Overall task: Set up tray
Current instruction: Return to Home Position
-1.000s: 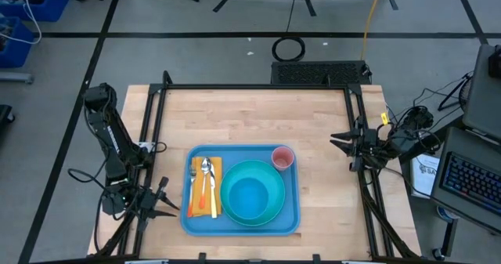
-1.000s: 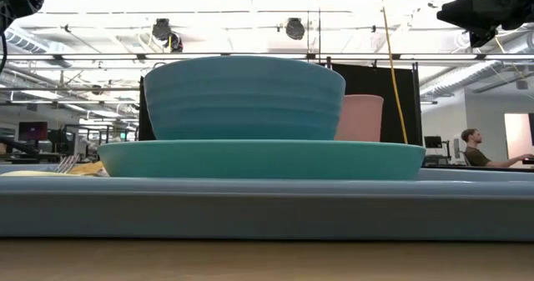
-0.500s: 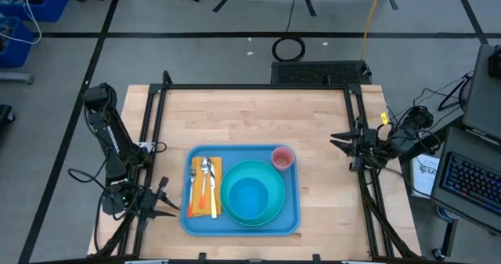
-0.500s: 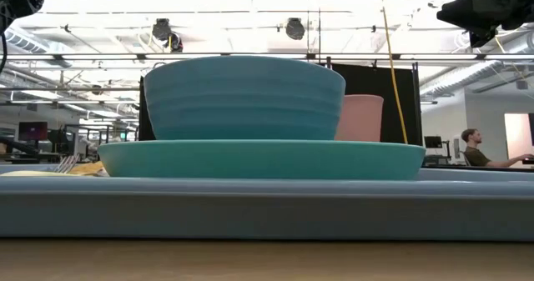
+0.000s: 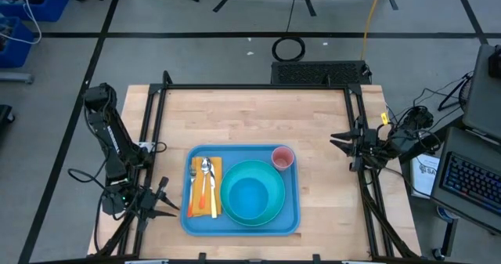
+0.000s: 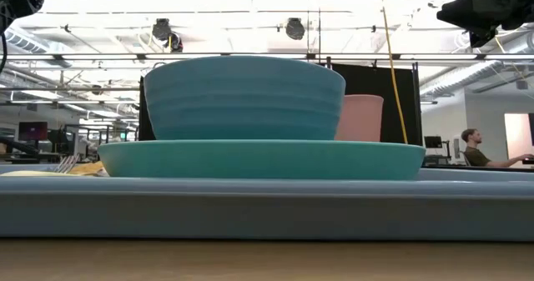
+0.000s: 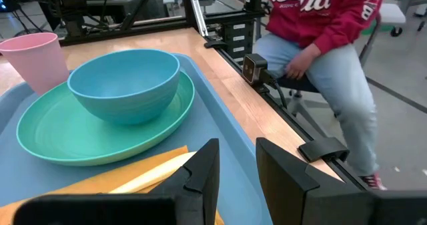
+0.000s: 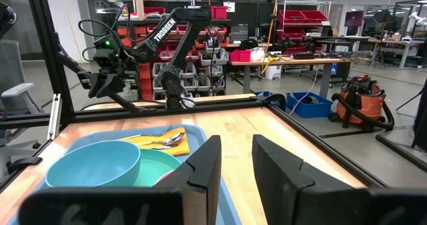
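Observation:
The blue tray (image 5: 291,217) lies on the wooden table near its front edge. On it rest a teal plate (image 5: 274,178) with a blue bowl (image 5: 249,197) in it, a pink cup (image 5: 282,157) at the far right corner, and a yellow napkin (image 5: 215,170) bearing cutlery (image 5: 205,182). My left gripper (image 5: 171,207) hangs at the table's left edge beside the tray, with a narrow empty gap between its fingers (image 7: 237,145). My right gripper (image 5: 335,142) waits at the right edge, pointing level toward the tray, with its fingers also a little apart (image 8: 235,141).
Black frame rails (image 5: 153,131) run along the table's left, right and far edges. Bare wood (image 5: 250,115) lies beyond the tray. A person in a red top (image 7: 320,25) sits at the table's near side, and another person (image 6: 476,148) sits far off in the room.

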